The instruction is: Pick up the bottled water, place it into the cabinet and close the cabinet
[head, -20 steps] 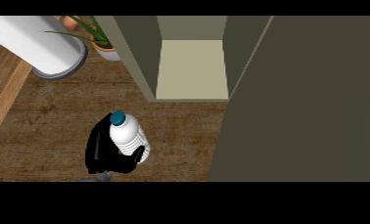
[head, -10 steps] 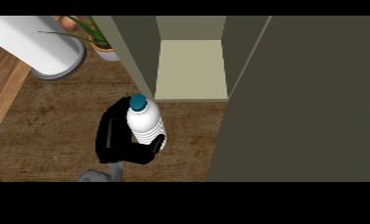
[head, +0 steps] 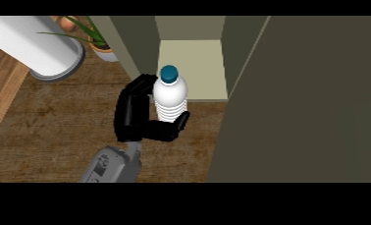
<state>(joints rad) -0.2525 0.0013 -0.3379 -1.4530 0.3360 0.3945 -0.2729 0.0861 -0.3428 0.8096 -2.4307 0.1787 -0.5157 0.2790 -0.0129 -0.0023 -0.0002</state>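
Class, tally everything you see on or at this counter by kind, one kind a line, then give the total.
Water bottle: 1
Potted plant: 1
White cylinder: 1
Cabinet: 1
Robot hand: 1
Round brown object: 1
Total: 6

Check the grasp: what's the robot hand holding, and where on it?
The left robot hand holds the water bottle upright, fingers and thumb curled round its lower ribbed body. The blue cap is free.

White cylinder, potted plant, wooden counter
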